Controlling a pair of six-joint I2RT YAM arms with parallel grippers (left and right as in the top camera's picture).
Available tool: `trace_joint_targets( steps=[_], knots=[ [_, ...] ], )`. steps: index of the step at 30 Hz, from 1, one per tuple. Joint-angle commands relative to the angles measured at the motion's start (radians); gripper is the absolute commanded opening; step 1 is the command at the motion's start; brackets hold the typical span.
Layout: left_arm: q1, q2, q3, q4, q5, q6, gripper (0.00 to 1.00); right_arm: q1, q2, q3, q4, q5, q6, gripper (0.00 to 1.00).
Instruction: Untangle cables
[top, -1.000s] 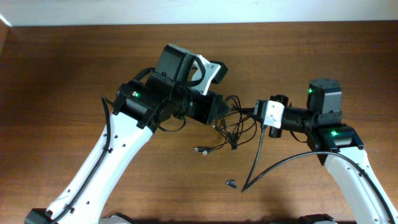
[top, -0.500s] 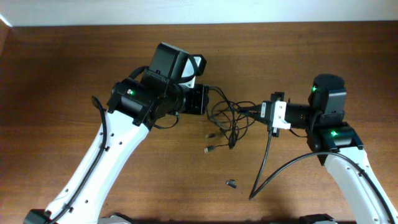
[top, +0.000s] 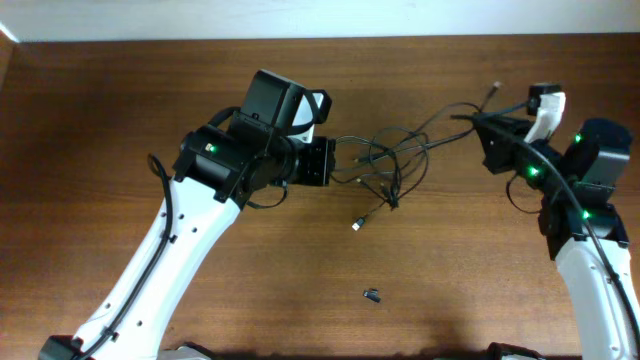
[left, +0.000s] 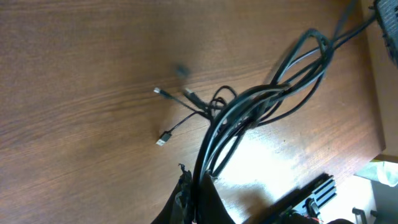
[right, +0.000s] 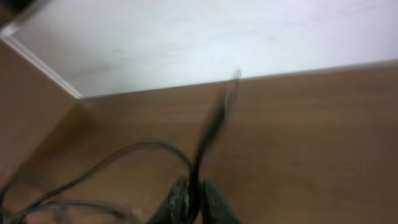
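Observation:
The thin black cables (top: 392, 160) hang as a tangled bundle stretched between my two grippers above the table's middle. My left gripper (top: 333, 163) is shut on the bundle's left end; in the left wrist view several strands (left: 249, 112) run up from its jaws (left: 198, 186), with loose plug ends (left: 163, 138) hanging above the wood. My right gripper (top: 478, 122) is shut on one cable (right: 211, 127), raised at the far right, with its plug tip (top: 495, 88) sticking out past the jaws (right: 194, 190). A plug end (top: 356, 224) dangles below the tangle.
A tiny dark stubby piece (top: 371, 294) lies on the brown wooden table (top: 100, 120) near the front. A white wall runs along the table's far edge (right: 186, 37). The right arm's thick black cable (top: 545, 190) curves beside it.
My right gripper has pulled its cable up and far to the right, stretching the tangle out. The left gripper has held its place. The dangling plugs have shifted right.

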Motion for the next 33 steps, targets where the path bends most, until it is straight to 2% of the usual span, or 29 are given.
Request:
trace_joint_targets(
  steps=[1, 3, 4, 6, 8, 11, 13, 15, 17, 20, 25, 31, 33],
  knots=[
    [0.005, 0.002, 0.009, -0.008, -0.011, -0.002, 0.0, -0.063, 0.004, 0.008, -0.067, 0.109, 0.027, 0.61],
    [0.005, 0.002, 0.009, -0.008, -0.006, -0.002, 0.0, -0.061, 0.01, 0.008, -0.088, 0.081, 0.015, 0.99],
    [0.005, 0.002, 0.009, -0.008, -0.006, -0.002, 0.0, -0.061, 0.01, 0.008, -0.089, 0.046, -0.035, 0.99],
    [0.005, 0.002, 0.009, -0.006, 0.01, -0.002, 0.0, -0.061, 0.01, 0.008, -0.095, -0.202, -0.346, 0.99],
    [0.004, 0.002, 0.009, -0.001, 0.025, -0.002, 0.0, -0.061, 0.01, 0.008, -0.113, -0.308, -0.494, 0.99],
    [0.004, 0.002, 0.009, 0.032, 0.224, 0.063, 0.0, -0.039, 0.01, 0.008, -0.189, -0.407, -0.783, 1.0],
    [0.004, 0.002, 0.009, 0.059, 0.343, 0.124, 0.0, 0.009, 0.01, 0.008, -0.24, -0.417, -0.919, 0.99],
    [0.004, 0.002, 0.009, 0.058, 0.401, 0.183, 0.0, 0.071, 0.01, 0.008, -0.296, -0.416, -1.097, 0.91],
    [0.004, 0.002, 0.009, 0.059, 0.449, 0.187, 0.0, 0.126, 0.01, 0.008, -0.332, -0.411, -1.238, 0.78],
    [0.004, 0.002, 0.009, 0.06, 0.542, 0.186, 0.0, 0.172, 0.01, 0.008, -0.329, -0.363, -1.257, 0.65],
    [0.004, 0.002, 0.009, 0.063, 0.626, 0.186, 0.0, 0.178, 0.01, 0.008, -0.325, -0.364, -1.257, 0.61],
    [0.004, 0.002, 0.009, 0.096, 0.638, 0.129, 0.0, 0.226, 0.01, 0.008, -0.31, -0.363, -1.257, 0.6],
    [0.004, 0.002, 0.009, 0.101, 0.638, 0.116, 0.0, 0.242, 0.01, 0.008, -0.3, -0.364, -1.257, 0.56]
  ],
)
